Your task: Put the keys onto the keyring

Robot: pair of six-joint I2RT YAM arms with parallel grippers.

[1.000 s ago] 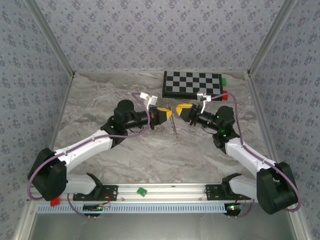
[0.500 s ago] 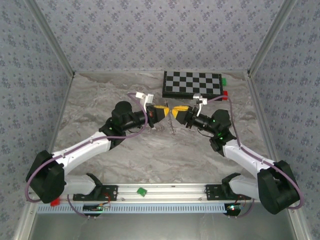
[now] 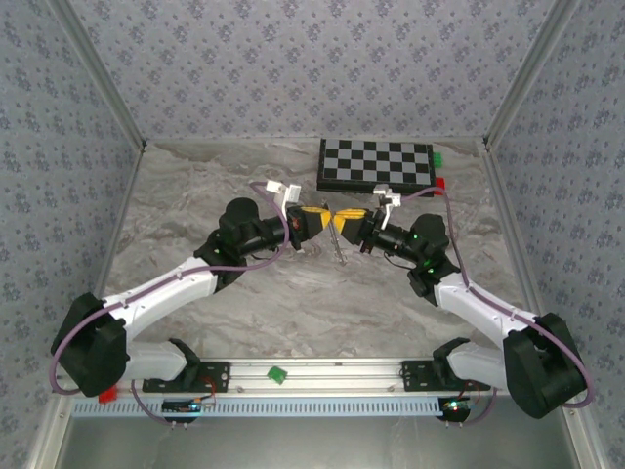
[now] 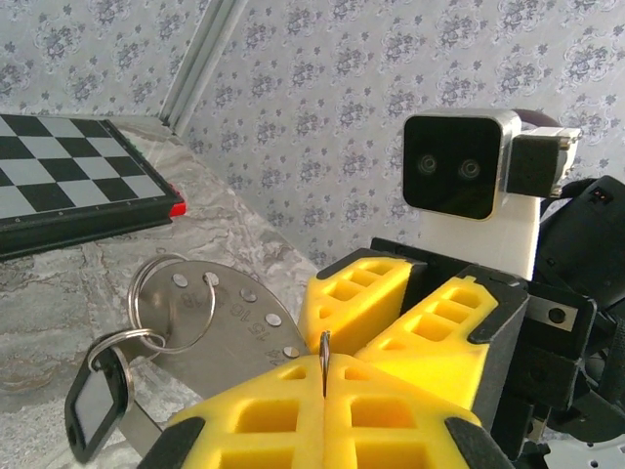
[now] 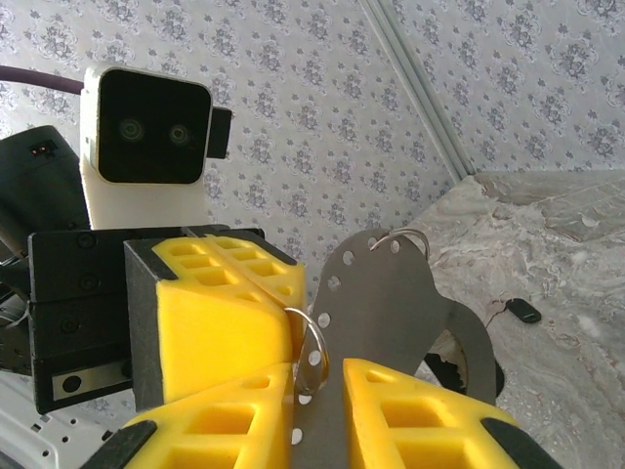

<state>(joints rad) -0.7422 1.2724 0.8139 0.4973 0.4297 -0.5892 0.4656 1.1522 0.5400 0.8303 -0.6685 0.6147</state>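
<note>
I'm pinning the round grey perforated metal plate (image 4: pixel 220 318) in the fully closed left gripper (image 4: pixel 324 391), the right gripper (image 5: pixel 317 376) sitting narrowly parted around its thin silver wire keyring (image 5: pixel 312 332), though I can't tell if it's gripping, and next I'm judging a coil needs prying open.

Walls (image 3: pixel 312 59): papered in pale grey floral print.
Table (image 3: pixel 195 195): marbled grey.
Board (image 3: pixel 376 163): chequered black and white.
Fingers (image 4: pixel 264 420): coloured yellow.
Keyring (image 4: pixel 142 274): silver; its tag (image 4: pixel 96 405) seemingly black.

Grippers brought together, gap closed

The right gripper (image 3: pixel 342 216) has shifted slightly left from close by. Its yellow fingertips now touch those of the left gripper (image 3: pixel 325 216), right by the thin key (image 4: pixel 324 360) – and the left gripper has edged slightly farther from the arm bases to meet it.
</note>
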